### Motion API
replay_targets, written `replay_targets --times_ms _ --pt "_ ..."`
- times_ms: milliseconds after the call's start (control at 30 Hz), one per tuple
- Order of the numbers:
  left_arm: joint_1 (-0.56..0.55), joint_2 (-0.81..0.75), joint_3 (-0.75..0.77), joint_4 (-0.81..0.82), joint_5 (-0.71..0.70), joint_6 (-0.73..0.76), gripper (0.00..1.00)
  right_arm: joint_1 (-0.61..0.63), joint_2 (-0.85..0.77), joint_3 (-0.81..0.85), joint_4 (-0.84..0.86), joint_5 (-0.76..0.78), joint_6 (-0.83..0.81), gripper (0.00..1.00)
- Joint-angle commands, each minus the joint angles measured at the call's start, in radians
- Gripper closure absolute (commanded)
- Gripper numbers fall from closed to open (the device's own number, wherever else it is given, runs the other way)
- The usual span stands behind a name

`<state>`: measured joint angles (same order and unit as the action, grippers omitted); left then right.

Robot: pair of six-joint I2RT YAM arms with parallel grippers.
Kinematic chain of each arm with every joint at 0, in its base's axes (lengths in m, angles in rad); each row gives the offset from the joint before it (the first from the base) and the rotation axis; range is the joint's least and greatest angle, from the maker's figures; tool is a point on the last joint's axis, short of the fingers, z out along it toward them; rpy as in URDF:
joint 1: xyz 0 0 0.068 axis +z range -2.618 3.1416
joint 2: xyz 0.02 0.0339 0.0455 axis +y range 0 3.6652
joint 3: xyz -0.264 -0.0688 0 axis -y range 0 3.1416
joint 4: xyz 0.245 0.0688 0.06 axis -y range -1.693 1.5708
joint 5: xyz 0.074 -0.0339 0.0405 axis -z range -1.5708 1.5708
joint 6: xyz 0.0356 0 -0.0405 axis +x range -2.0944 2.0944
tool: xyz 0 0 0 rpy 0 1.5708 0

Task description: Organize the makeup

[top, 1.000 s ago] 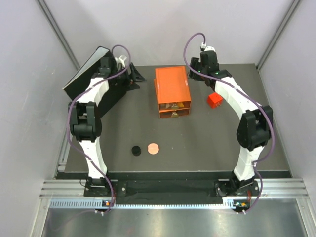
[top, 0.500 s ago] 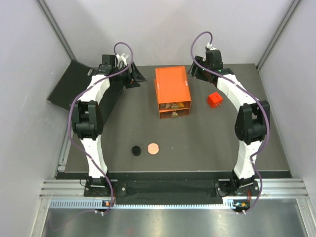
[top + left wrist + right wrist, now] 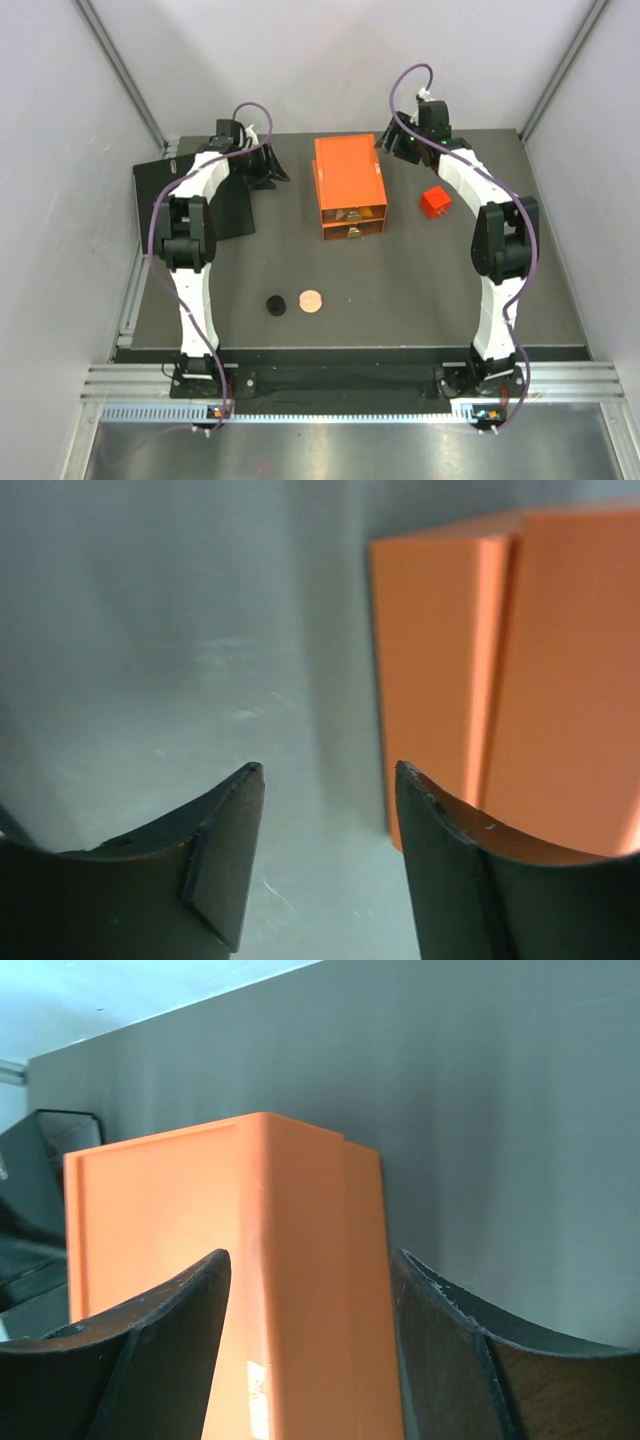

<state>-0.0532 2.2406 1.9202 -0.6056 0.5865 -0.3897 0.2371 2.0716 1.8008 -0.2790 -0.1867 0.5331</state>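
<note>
- my left gripper (image 3: 328, 770) and right gripper (image 3: 310, 1255): fingers apart, empty, flanking the far end of the orange box (image 3: 350, 185).
- black disc (image 3: 275, 305) and copper disc (image 3: 311, 299): side by side on the near table, not yet put away.

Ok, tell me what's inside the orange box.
The box shows two slots on its near face with tan bits, too small to identify. Its solid top covers everything else.

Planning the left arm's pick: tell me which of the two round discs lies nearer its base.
The black disc, the left one of the pair; the pinkish-copper disc lies beside it on the right, farther away.
</note>
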Motion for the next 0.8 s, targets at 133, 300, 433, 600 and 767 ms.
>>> replay_targets --times_ms 133,300,433,600,767 --pt "0.003 0.094 0.103 -0.033 -0.059 -0.003 0.57 -0.005 0.025 0.06 0.086 -0.082 0.042 0.35" --pt "-0.016 0.132 0.125 -0.016 -0.011 -0.02 0.82 -0.005 0.053 0.078 0.08 -0.109 0.053 0.35" --pt "-0.046 0.157 0.126 0.016 0.035 -0.035 0.94 -0.004 0.064 0.084 0.078 -0.126 0.064 0.35" --pt "-0.103 0.175 0.123 0.052 0.098 -0.041 0.95 0.001 0.07 0.088 0.077 -0.158 0.062 0.35" --pt "-0.119 0.172 0.108 0.113 0.153 -0.081 0.94 0.01 0.071 0.085 0.075 -0.192 0.054 0.36"
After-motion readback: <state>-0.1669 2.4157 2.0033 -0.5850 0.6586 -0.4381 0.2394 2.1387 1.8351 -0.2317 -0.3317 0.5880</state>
